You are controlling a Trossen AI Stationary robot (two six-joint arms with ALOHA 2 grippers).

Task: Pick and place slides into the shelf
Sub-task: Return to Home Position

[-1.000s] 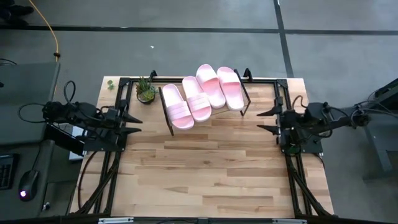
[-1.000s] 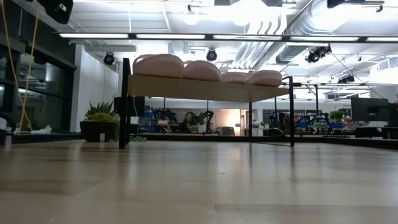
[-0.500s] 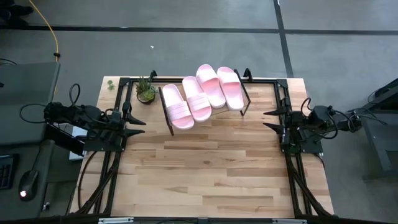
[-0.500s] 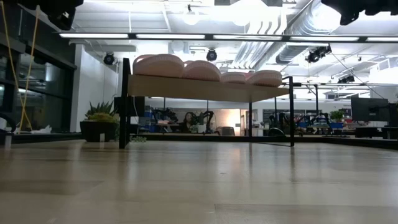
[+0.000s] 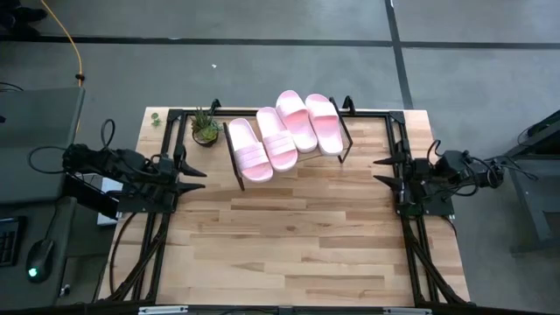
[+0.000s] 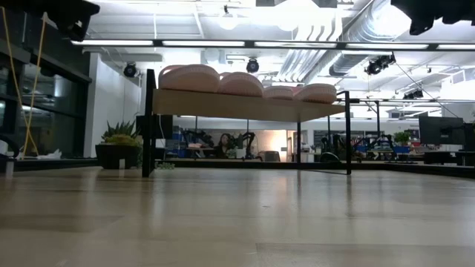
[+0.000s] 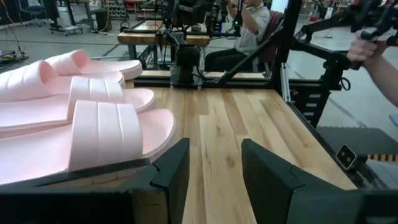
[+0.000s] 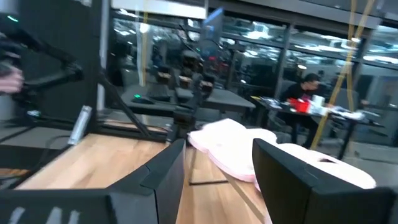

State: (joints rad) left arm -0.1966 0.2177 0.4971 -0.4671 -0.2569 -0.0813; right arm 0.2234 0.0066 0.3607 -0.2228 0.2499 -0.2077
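Several pale pink slides [image 5: 284, 136] lie side by side, soles down, on the slanted board of the black-framed shelf [image 5: 234, 166] at the table's far middle. The low view shows them atop the raised board [image 6: 245, 106]. My left gripper [image 5: 200, 179] hovers open at the table's left edge, pointing toward the shelf. The slides [image 7: 93, 118] fill only the left side of the left wrist view. My right gripper [image 5: 377, 171] hovers open at the right edge, facing the slides [image 8: 249, 146], with nothing between its fingers [image 8: 217, 180].
A small potted plant [image 5: 206, 129] stands at the far left beside the shelf. Black frame rails [image 5: 411, 245] run along the table's left and right edges. Bare wooden tabletop [image 5: 289, 236] stretches in front of the shelf. People sit beyond the table [image 7: 249, 25] [image 8: 305, 93].
My right gripper has drawn back toward the table's right edge and come down; its arm now shows at the top of the low view. My left gripper has sunk a little. The slides and shelf have not moved.
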